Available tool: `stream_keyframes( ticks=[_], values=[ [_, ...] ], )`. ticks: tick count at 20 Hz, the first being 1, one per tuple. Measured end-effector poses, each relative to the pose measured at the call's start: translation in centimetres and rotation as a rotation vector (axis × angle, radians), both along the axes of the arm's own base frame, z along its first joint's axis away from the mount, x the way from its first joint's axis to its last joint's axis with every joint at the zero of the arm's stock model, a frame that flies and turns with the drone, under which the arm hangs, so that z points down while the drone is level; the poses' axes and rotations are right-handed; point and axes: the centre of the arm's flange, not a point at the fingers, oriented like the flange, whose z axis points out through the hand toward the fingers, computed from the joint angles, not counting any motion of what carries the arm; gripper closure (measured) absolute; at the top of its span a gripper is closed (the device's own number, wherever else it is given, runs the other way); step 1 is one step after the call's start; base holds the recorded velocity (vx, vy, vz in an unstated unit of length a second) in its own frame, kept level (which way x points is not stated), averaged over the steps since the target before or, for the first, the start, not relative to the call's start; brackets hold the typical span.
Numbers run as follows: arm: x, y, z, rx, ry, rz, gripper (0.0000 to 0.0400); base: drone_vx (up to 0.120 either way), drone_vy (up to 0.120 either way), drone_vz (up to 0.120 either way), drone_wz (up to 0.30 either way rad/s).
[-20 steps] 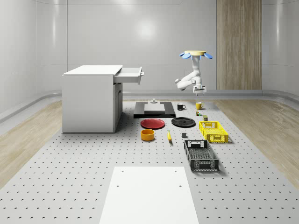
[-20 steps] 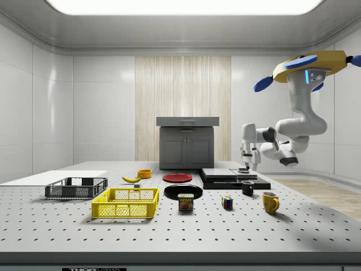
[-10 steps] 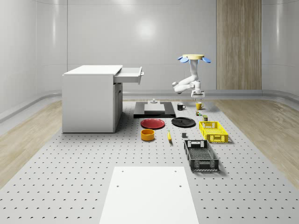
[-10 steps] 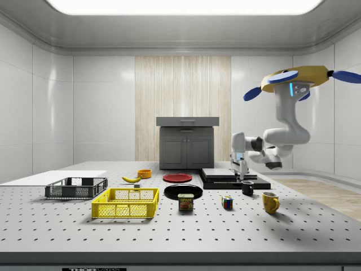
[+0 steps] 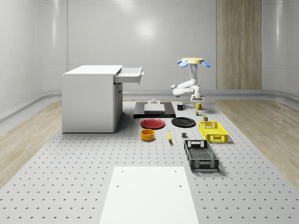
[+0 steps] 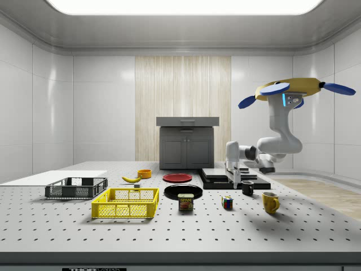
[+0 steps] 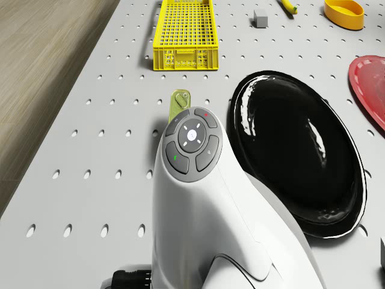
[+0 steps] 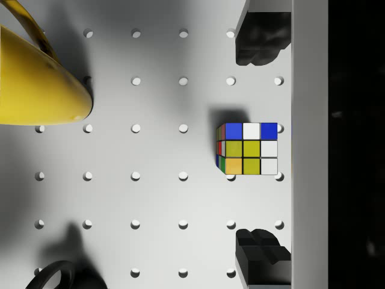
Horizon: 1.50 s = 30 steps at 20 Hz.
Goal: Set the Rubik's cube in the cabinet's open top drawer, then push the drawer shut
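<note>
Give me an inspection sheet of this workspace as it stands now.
Surface: perforated grey table carrying a white panel.
Job's things: Rubik's cube on the table, untouched; cabinet with its top drawer open.
Clutter: yellow mug, black mug, Spam can, yellow crate, black crate, black plate, red plate, orange bowl, banana, black platform.
Grippers: drone hovers over the table's mug end; gripper above the cube, jaws open, straddling it.
Cables: nothing seen.
Surroundings: pale walls, wood panel, wood floor.
</note>
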Motion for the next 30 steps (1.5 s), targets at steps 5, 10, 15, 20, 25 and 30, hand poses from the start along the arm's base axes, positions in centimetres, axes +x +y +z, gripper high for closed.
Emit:
stream_keyframes(
  ticks=[5, 10, 15, 20, 25, 30],
  values=[
    [0.0, 0.0, 0.0, -0.001, 0.0, 0.0, 0.0, 0.12, 0.0, -0.12, 0.0],
    [0.0, 0.0, 0.0, -0.002, 0.0, 0.0, 0.0, 0.0, 0.0, -0.12, 0.0],
    [0.0, 0.0, 1.3, -0.002, 0.0, 0.0, 0.0, 0.0, 0.0, 0.0, 0.0],
    [0.0, 0.4, 2.8, -0.002, 0.0, 0.0, 0.0, 0.0, 0.0, 0.0, 0.0],
    [0.0, 0.7, 3.8, -0.002, 0.0, 0.001, 0.0, 0.0, 0.0, 0.0, 0.0],
    [0.4, 0.8, 4.2, -0.002, 0.0, 0.001, 0.0, 0.0, 0.0, 0.0, 0.0]
  ],
)
